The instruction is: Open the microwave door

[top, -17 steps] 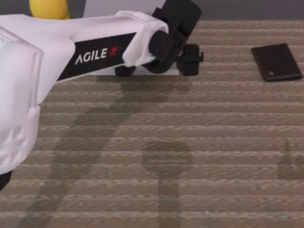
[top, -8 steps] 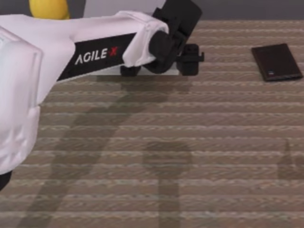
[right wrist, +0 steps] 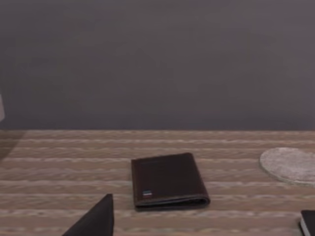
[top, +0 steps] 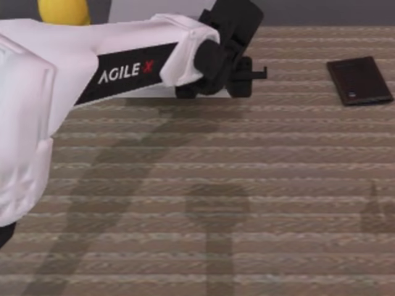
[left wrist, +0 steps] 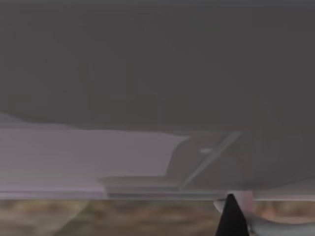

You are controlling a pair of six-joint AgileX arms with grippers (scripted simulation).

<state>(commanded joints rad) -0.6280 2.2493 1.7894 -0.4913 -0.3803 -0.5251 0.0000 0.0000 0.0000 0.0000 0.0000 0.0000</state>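
The microwave shows as a light-grey box at the table's far edge, mostly hidden by my left arm. A pale strip of its front peeks out below the arm. My left gripper is at that front's right end, open, its two black fingers apart. In the left wrist view the microwave door fills the picture with its grey window. One black fingertip stands just below the door's lower edge, beside a small white piece. My right gripper is parked and open at the right, outside the top view.
A flat dark slab lies at the table's far right, straight ahead of the right gripper. A round pale mat and a black corner lie to the right of it. A yellow object stands at the far left.
The left gripper's two fingers have drawn closer: the one under the arm slid right toward the other. The arm itself has barely moved.
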